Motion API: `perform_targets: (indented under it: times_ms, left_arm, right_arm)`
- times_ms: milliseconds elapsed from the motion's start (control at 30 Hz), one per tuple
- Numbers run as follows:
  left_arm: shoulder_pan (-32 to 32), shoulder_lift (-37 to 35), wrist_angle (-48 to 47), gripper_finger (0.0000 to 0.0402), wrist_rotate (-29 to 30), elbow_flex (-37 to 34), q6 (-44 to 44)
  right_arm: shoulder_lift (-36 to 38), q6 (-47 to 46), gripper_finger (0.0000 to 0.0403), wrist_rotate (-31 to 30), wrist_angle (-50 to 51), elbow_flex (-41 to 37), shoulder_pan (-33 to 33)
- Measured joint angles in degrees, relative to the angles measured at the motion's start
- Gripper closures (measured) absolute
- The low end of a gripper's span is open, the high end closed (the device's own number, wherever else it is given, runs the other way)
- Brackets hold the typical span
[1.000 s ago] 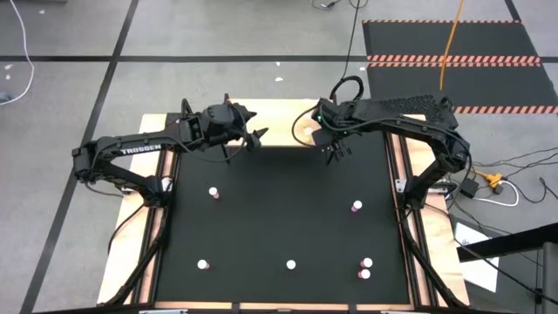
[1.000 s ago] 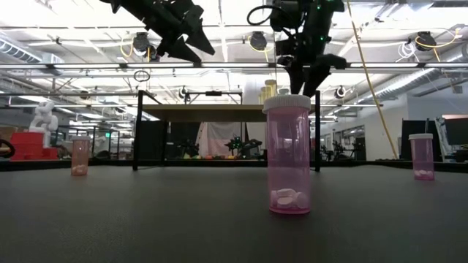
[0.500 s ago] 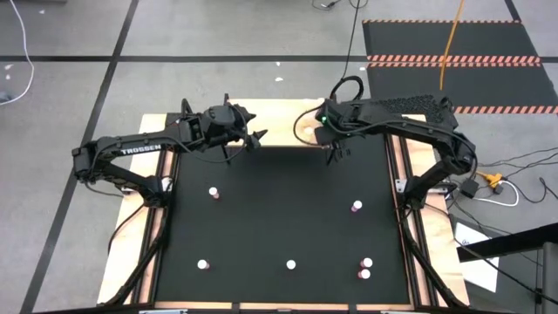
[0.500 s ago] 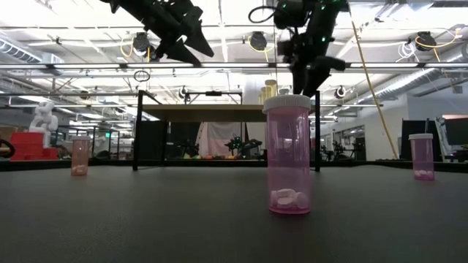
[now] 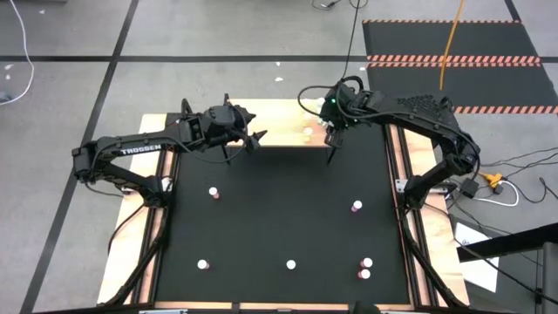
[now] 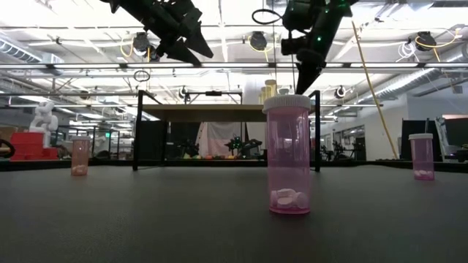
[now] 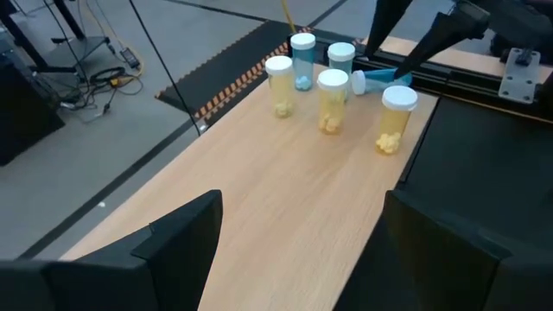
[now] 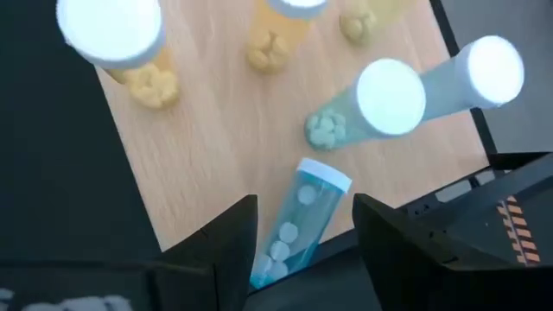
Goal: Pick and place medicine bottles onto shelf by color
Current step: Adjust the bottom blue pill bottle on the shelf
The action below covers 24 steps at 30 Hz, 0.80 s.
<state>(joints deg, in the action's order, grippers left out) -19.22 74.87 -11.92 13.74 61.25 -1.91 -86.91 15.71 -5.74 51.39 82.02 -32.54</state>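
Observation:
The shelf point(image 5: 279, 133) stands at the mat's far edge. On its right end stand three yellow bottles point(image 7: 333, 99) and two blue ones point(image 7: 302, 56). A third blue bottle point(image 8: 294, 226) lies on its side there. My right gripper point(image 5: 330, 157) hangs open over that end, pointing steeply down. The lying bottle shows between and below its fingers point(image 8: 216, 250), and I see no touch. My left gripper point(image 7: 302, 259) waits open above the shelf's left part. Several pink bottles point(image 5: 214, 194) stand upright on the black mat point(image 5: 279, 227).
Pink bottles stand scattered on the mat: one at mid right point(image 5: 356, 207), two close together at near right point(image 5: 365, 268), and others along the near edge point(image 5: 290, 264). The shelf's left and middle board point(image 7: 285, 199) is bare wood. Cables lie on the floor beyond the table.
My right gripper has moved toward the table's far edge, over the shelf's right end. It has also rolled about its own axis, so its fingers, which first showed spread apart, now show edge-on. The bottles have kept still.

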Motion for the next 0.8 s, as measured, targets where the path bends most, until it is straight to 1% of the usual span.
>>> perform_targets:
  times_ms: [167,300,500,800]
  left_arm:
    - [0.0,0.0,0.0,0.0078,0.0,0.0,0.5]
    - [0.0,0.0,-0.1,0.0078,0.0,0.0,1.4]
    - [0.0,0.0,-1.3,0.0078,0.0,0.0,1.6]
    - [0.0,0.0,-2.5,0.0078,0.0,0.0,2.2]
  right_arm:
    - [-1.1,0.0,0.0218,0.2,-1.3,0.0,-0.8]
    - [-2.6,0.0,0.0218,2.1,-3.0,0.0,-1.5]
    - [-4.1,-1.5,0.0218,2.8,-1.6,0.0,-1.6]
    - [-4.0,-0.4,0.0218,3.0,-0.6,-0.1,-1.1]
